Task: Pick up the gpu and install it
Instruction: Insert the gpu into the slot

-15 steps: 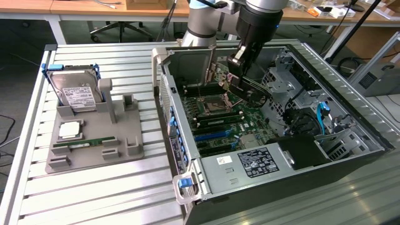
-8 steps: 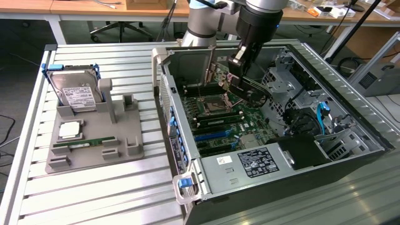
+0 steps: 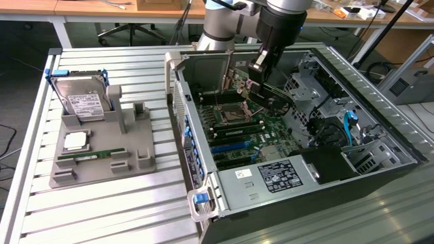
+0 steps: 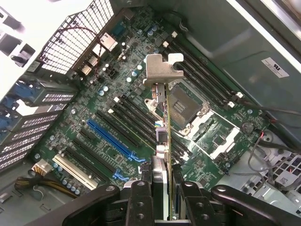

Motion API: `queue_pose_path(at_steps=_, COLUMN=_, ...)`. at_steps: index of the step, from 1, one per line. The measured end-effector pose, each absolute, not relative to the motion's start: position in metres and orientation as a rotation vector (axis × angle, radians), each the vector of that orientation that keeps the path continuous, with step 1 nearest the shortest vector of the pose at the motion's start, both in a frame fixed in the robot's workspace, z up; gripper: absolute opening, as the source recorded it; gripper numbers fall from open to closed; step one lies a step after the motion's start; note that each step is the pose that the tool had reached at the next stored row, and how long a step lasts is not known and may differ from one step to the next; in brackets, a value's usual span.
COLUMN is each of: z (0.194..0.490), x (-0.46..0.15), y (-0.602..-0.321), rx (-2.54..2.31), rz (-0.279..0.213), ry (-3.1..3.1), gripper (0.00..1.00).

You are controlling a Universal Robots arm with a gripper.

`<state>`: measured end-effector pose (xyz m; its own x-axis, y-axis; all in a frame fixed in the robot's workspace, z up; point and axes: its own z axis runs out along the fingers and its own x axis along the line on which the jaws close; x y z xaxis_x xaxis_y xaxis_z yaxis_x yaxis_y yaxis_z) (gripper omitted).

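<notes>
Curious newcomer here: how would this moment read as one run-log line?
gripper shut on gpu | gpu over motherboard in open case | not yet installed

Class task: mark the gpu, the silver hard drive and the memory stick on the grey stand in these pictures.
gpu point(image 4: 162, 70): wrist view, on its silver bracket.
hard drive point(image 3: 87, 104): exterior view, on its white label.
memory stick point(image 3: 91, 154): exterior view, on the middle of its green board.

Beyond the fingers point(image 4: 140, 202), which clamp the gpu point(image 4: 163, 70), the motherboard point(image 4: 94, 113) lies open to reach around the blue slot point(image 4: 110, 136). The CPU socket point(image 4: 181, 106) sits just beside the card. The drive cage point(image 3: 318, 86) and case wall point(image 3: 178, 96) hem in both sides.
</notes>
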<state>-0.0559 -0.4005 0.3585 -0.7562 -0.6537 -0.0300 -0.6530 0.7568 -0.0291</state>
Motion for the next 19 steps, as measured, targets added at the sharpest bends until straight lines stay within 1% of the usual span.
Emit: queue_pose_path(at_steps=19, z=0.3582, x=-0.0559, y=-0.4005, rx=-1.162, rz=-0.024, ry=2.877, gripper=0.27)
